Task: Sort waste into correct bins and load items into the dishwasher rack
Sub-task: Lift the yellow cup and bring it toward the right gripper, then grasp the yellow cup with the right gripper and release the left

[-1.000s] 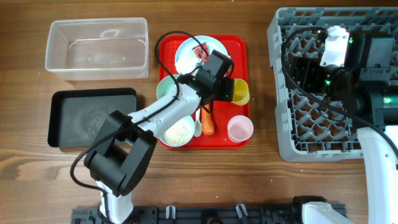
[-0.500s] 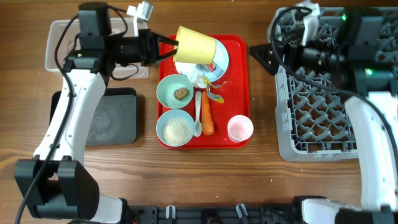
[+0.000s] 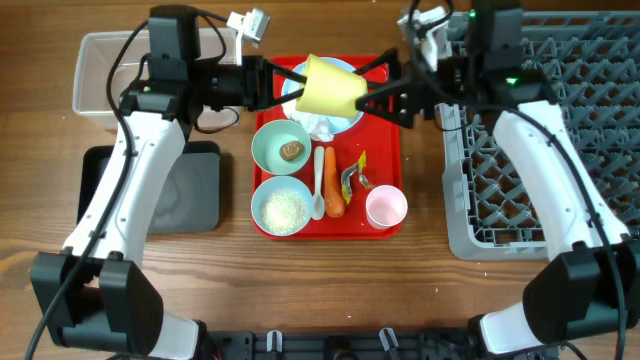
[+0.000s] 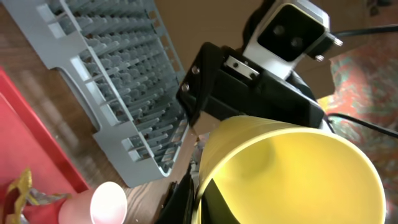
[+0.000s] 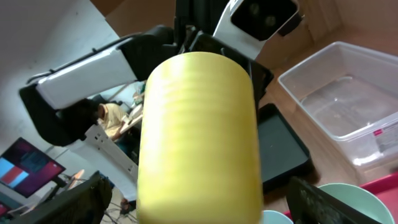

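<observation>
You have a flat red tray (image 3: 390, 150) lying on the wooden table (image 3: 320, 280), a black rail (image 3: 330, 345) along its near edge, far behind a lit screen (image 5: 25, 168), a blurred person (image 5: 112, 115)

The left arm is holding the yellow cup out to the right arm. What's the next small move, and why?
Probably close the right pincer on the yellow cup: its open fingers sit either side of the cup, which the left pincer holds above the red tray.
</observation>
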`<state>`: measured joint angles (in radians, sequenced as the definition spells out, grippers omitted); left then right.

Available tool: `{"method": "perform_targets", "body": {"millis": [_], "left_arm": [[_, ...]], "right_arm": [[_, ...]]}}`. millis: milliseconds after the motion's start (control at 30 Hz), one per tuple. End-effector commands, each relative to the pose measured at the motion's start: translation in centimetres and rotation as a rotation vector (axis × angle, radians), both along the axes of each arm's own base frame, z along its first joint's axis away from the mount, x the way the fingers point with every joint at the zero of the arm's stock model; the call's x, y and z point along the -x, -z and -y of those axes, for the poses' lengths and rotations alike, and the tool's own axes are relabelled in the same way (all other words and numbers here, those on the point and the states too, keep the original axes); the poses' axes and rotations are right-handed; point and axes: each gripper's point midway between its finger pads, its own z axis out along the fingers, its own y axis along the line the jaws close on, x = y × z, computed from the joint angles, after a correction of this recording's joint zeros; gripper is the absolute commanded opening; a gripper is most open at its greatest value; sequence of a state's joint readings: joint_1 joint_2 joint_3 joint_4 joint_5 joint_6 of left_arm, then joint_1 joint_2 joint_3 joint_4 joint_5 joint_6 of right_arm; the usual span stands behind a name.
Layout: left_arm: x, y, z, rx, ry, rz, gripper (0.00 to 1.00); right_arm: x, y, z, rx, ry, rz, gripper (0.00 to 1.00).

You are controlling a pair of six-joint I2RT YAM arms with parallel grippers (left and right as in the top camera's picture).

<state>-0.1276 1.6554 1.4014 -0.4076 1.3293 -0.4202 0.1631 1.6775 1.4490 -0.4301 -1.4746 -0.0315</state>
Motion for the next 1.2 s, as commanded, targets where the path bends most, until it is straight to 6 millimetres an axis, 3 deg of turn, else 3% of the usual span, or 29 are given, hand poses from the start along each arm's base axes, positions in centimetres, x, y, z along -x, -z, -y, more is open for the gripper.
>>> {"method": "perform_targets", "body": {"millis": [0, 200, 467, 600, 700, 1000, 1167], "left_arm": [[-0.6, 0.8, 0.1, -0.028, -0.024, 0.014, 0.04], [-0.7, 0.8, 0.1, -0.030, -0.026, 0.014, 0.04], [-0.7, 0.8, 0.1, -0.030, -0.026, 0.013, 0.04], [-0.7, 0.8, 0.1, -0.030, -0.026, 0.013, 0.04], [-0.6, 0.8, 0.1, -0.031, -0.026, 0.010, 0.04], [-0.6, 0.9, 0.1, -0.032, -0.026, 0.007, 0.04], [-0.6, 0.9, 0.1, -0.031, -0.026, 0.006, 0.04]], "right_arm": [[0.1, 0.3, -2.0, 0.050, 0.015, 0.003, 0.90], [0.6, 0.6, -3.3, 0.066, 0.002, 0.008, 0.72], [0.3, -0.1, -3.4, 0.050, 0.003, 0.043, 0.64], [0.0, -0.4, -3.4, 0.043, 0.007, 0.052, 0.52], [-0.7, -0.6, -3.3, 0.047, 0.040, 0.061, 0.65], [-1.7, -1.5, -2.3, 0.026, 0.066, 0.083, 0.65], [-1.9, -3.3, -2.4, -0.017, 0.053, 0.126, 0.69]]}}
